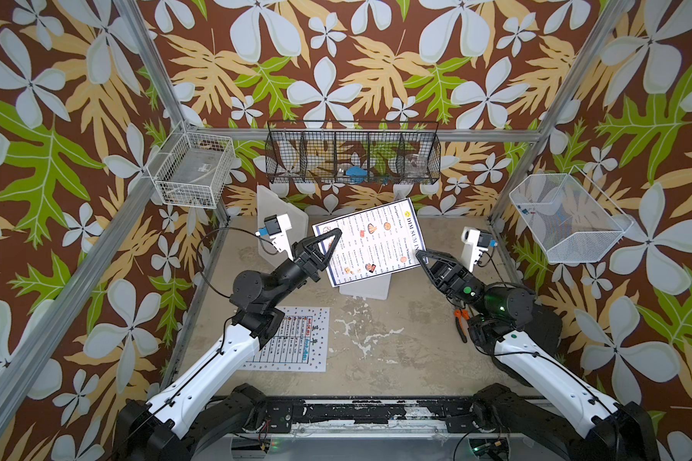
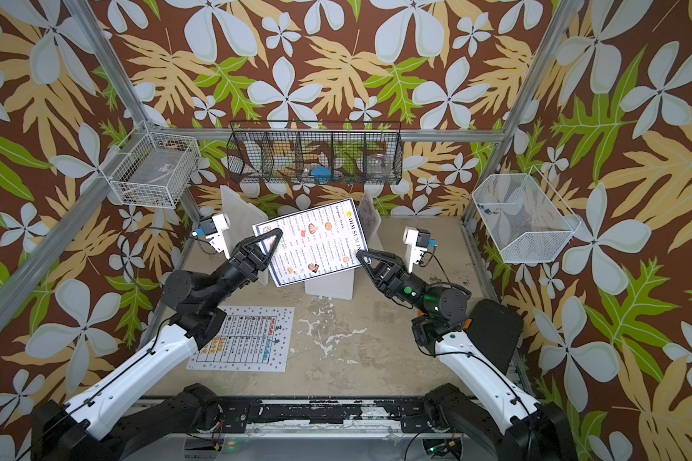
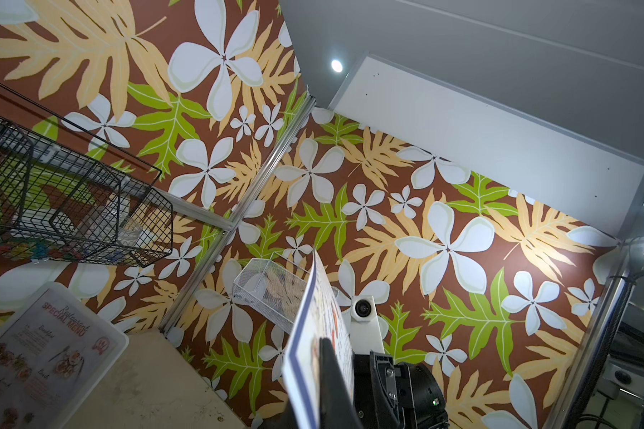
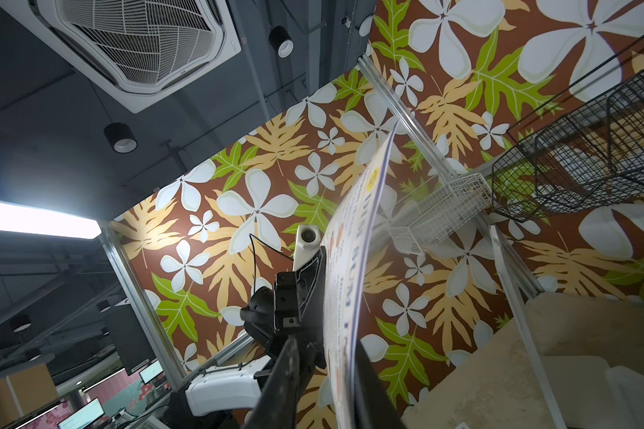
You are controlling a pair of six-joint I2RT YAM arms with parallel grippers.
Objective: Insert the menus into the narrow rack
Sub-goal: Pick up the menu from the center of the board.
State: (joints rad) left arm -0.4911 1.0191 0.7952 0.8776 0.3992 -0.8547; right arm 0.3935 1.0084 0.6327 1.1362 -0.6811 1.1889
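Alignment step: left gripper (image 1: 336, 233) clenched on one edge of the "DIM SUM INN" menu (image 1: 370, 239), held tilted above the white rack (image 1: 366, 289); right gripper (image 1: 421, 255) straddles the opposite corner, grip not discernible; next move likely calls for standing the sheet upright and lowering it in.

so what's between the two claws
The dim sum menu: the left claw pinches one corner, the right claw is at the other end. Both top views show it.
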